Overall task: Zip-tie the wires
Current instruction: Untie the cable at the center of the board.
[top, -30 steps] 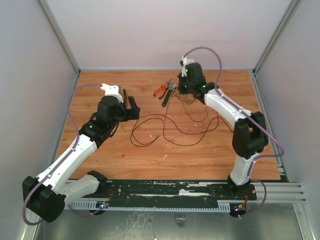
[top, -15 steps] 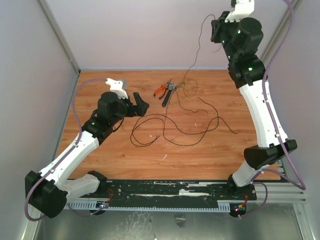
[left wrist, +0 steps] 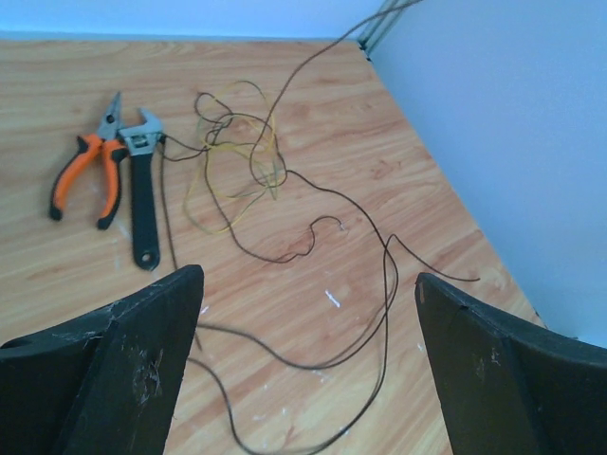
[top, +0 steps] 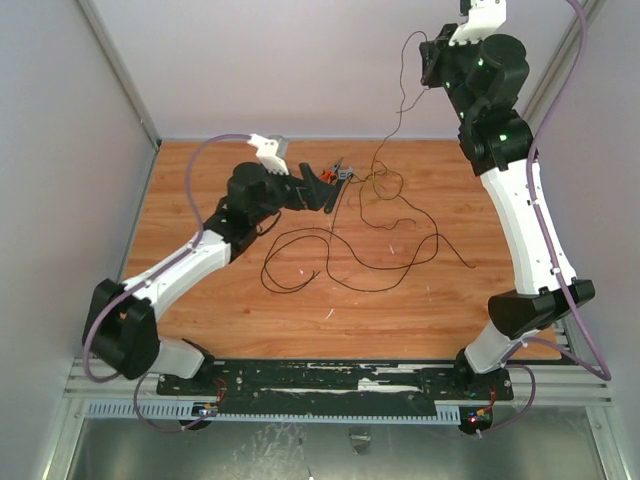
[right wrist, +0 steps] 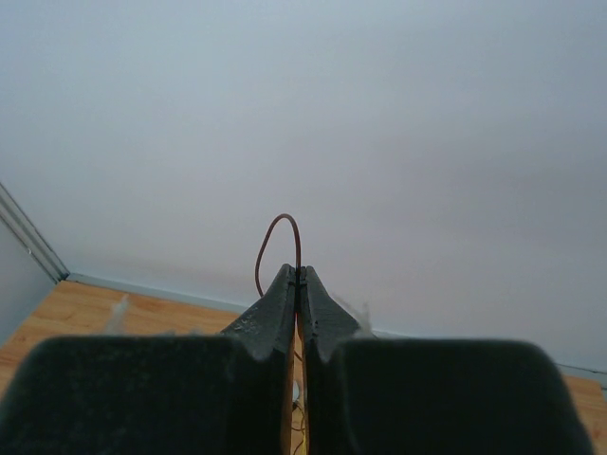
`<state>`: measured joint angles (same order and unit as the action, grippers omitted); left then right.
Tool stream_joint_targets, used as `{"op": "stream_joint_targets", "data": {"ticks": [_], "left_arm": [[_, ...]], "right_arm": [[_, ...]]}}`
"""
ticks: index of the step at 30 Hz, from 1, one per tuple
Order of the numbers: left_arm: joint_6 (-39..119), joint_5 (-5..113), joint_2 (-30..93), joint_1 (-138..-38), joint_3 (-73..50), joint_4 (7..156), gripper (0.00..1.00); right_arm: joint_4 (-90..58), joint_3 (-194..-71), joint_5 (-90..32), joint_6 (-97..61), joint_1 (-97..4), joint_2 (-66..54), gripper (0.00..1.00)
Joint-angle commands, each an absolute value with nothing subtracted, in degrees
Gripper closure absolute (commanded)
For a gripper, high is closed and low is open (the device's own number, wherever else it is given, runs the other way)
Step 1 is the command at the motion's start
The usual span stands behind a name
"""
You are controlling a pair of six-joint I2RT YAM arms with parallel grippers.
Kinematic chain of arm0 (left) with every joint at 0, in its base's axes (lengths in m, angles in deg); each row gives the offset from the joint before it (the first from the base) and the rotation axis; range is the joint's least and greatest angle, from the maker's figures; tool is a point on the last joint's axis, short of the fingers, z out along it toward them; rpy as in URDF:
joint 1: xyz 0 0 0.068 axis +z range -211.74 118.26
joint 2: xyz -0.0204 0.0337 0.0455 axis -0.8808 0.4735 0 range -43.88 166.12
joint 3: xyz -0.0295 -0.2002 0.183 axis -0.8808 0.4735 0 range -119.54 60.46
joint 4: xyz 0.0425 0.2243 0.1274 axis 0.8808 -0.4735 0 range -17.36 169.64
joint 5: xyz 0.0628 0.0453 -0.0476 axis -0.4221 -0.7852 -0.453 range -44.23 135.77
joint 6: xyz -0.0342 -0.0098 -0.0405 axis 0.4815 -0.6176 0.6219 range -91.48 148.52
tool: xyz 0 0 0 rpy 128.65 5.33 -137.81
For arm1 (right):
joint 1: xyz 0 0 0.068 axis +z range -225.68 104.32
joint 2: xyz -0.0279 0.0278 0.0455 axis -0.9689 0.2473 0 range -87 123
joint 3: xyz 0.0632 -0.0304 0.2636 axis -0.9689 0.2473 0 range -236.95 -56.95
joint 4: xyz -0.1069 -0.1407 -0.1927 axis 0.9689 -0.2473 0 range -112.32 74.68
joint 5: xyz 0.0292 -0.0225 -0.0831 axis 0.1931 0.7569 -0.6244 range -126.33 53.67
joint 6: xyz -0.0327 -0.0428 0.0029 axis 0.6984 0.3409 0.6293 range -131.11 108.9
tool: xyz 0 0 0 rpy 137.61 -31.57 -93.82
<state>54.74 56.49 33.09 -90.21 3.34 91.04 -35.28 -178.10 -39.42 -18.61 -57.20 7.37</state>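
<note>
**Right claw pinches the wires high up; left claw gapes above the bench**

The wooden bench (top: 200, 300) fills the middle of the top view, with pale walls on three sides.

The right arm stands tall along the right side of the frame and reaches to the upper right, well above the wood. Its claw (top: 425, 50) is pressed together on a strand of the wires (top: 437, 243). In the right wrist view, a small brown loop pokes out past the closed tips (right wrist: 300, 284).

The left arm runs from the lower left of the frame up toward the centre. Its claw (top: 328, 190) is held over the wood with its fingers (left wrist: 142, 370) spread wide apart and nothing between them.

From the right claw one strand hangs down to a loose tangle at the upper middle of the bench. Some threads in that tangle look yellowish. Wide dark loops spread from it across the centre of the wood, toward the lower left and the right.

A black wrench (left wrist: 142, 204) lies just left of the tangle, with its head touching the nearest strands. Orange-handled pliers (left wrist: 109, 152) lie just beside the wrench on its left. In the top view both tools sit right at the left claw's tips and are partly covered by it.
</note>
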Motion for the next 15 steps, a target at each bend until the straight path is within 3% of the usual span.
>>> {"op": "stream_joint_targets", "data": {"ticks": [1, 15], "left_arm": [[55.32, 54.42, 40.71, -93.08, 1.04, 101.59, 0.02], [51.66, 50.83, 71.46, -98.29, -23.67, 110.37, 0.04]], "right_arm": [[-35.44, -178.78, -38.83, -17.87, -57.76, 4.52, 1.00], [-35.71, -175.45, -40.74, -16.07, -57.85, -2.26, 1.00]]}}
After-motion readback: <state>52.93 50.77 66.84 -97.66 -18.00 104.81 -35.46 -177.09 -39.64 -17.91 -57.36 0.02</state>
